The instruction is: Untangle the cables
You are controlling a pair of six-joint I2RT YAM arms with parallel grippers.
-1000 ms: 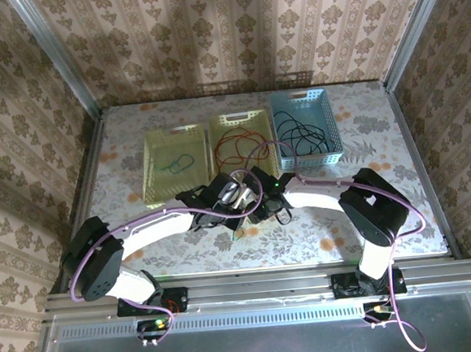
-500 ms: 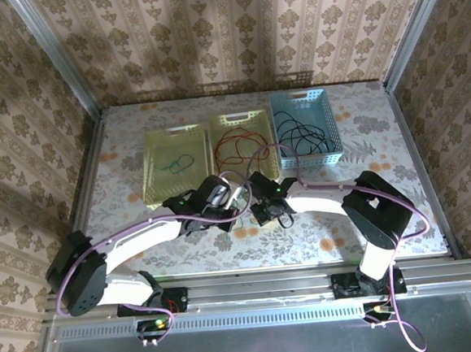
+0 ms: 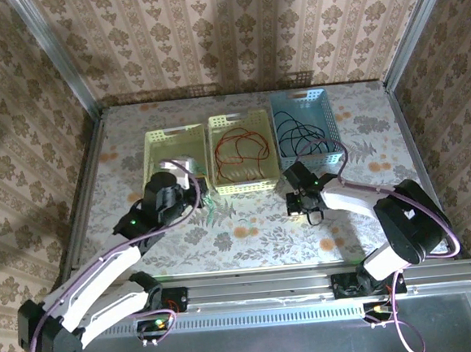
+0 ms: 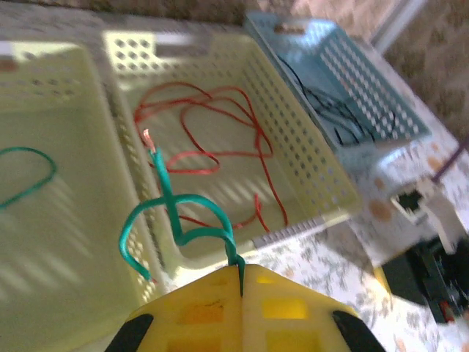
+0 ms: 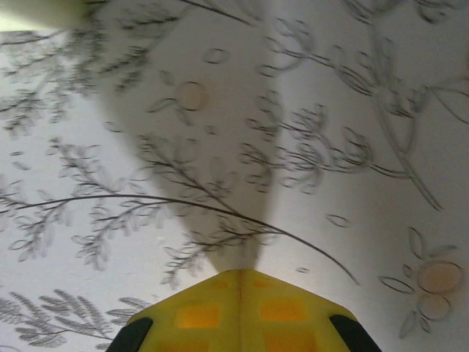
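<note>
Green cable (image 4: 163, 183) clamped tight in left gripper (image 4: 240, 270) above yellow basket (image 4: 293, 147); right gripper (image 5: 240, 273) pressed together, close over table (image 5: 330, 110).

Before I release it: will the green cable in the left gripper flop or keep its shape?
The green cable is probably springy: its curls stand up above the left gripper. It is likely light, being thin, and one pinch carries it.

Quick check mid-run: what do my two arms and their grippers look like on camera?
The left arm and right arm have white links, black joints and a lilac cable each. The left gripper and right gripper have yellow fingers with square recesses.
</note>
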